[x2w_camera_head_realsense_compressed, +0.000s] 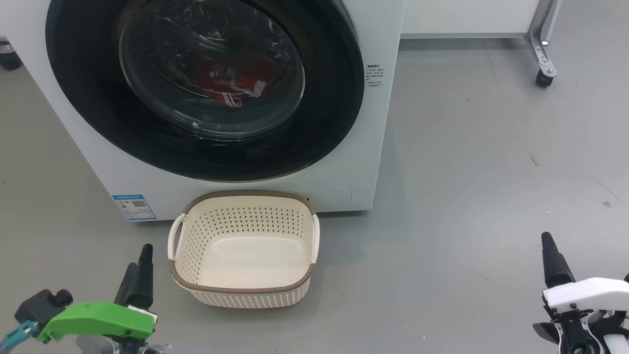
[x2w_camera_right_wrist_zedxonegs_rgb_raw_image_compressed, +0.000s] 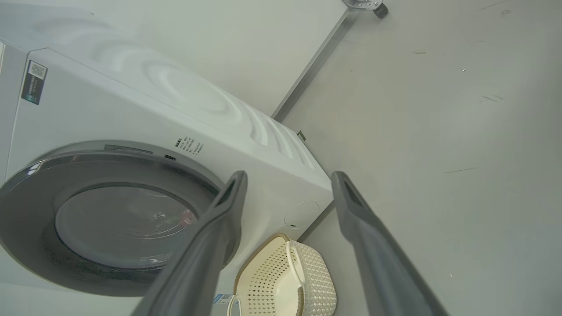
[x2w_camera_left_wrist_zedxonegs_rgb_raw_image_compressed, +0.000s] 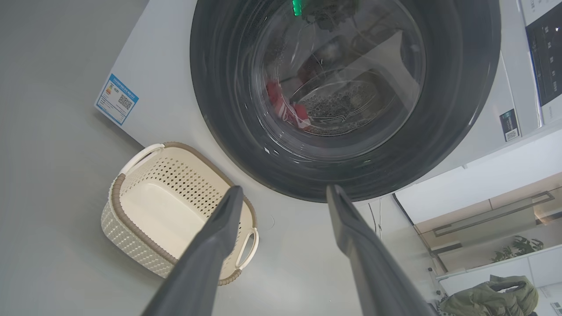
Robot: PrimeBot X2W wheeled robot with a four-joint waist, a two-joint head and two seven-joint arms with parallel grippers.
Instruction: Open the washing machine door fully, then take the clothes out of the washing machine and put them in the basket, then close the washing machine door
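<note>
Cream basket point(x2w_camera_head_realsense_compressed: 245, 298) just beside left fingers point(x2w_camera_head_realsense_compressed: 140, 275)

- blue label point(x2w_camera_head_realsense_compressed: 133, 207), lower left front of washing machine point(x2w_camera_head_realsense_compressed: 381, 147): QR code + coloured bars + small text lines, chars too small to read.
- print block point(x2w_camera_head_realsense_compressed: 374, 75), white front just right of washing machine door point(x2w_camera_head_realsense_compressed: 83, 103): a few short dark lines, illegible.
- dark sticker point(x2w_camera_left_wrist_zedxonegs_rgb_raw_image_compressed: 509, 125), front near top corner: QR code w/ pale text, unreadable.
- control panel point(x2w_camera_left_wrist_zedxonegs_rgb_raw_image_compressed: 546, 57): faint pale marks, can't make out.
- no brand or number legible.
</note>
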